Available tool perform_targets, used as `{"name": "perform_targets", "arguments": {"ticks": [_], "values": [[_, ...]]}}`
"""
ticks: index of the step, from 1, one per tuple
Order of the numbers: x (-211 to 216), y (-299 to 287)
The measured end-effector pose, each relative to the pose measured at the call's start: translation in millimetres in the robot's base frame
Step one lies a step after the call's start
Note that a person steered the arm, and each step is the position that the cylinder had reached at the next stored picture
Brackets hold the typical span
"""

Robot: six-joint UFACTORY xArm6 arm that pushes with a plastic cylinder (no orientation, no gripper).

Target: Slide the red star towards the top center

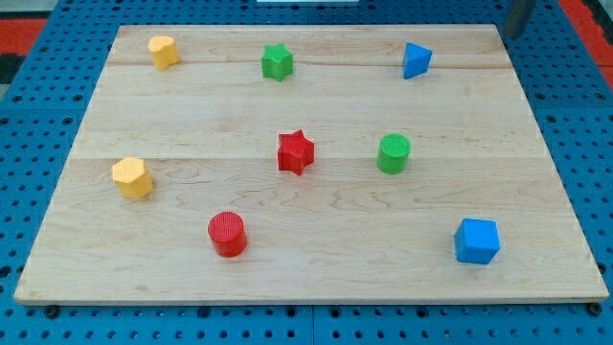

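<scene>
The red star [296,151] lies near the middle of the wooden board [192,105]. My tip [515,32] shows at the view's top right, just past the board's far right corner, far up and right of the red star. It touches no block. The nearest block to it is the blue triangular block [416,59].
A green star [277,61] lies at top centre, directly above the red star. A green cylinder [393,153] sits right of the red star. A red cylinder [228,234], two yellow blocks [164,51] [132,177] and a blue cube [476,241] lie around.
</scene>
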State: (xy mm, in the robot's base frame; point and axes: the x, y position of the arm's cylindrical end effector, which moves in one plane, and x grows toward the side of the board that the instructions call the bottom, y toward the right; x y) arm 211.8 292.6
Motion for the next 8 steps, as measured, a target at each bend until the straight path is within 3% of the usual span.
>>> {"name": "perform_targets", "arguments": {"ticks": [4, 6, 8], "values": [[-19.5, -10.7], [29.5, -8.1], [104.8, -65.0]]}}
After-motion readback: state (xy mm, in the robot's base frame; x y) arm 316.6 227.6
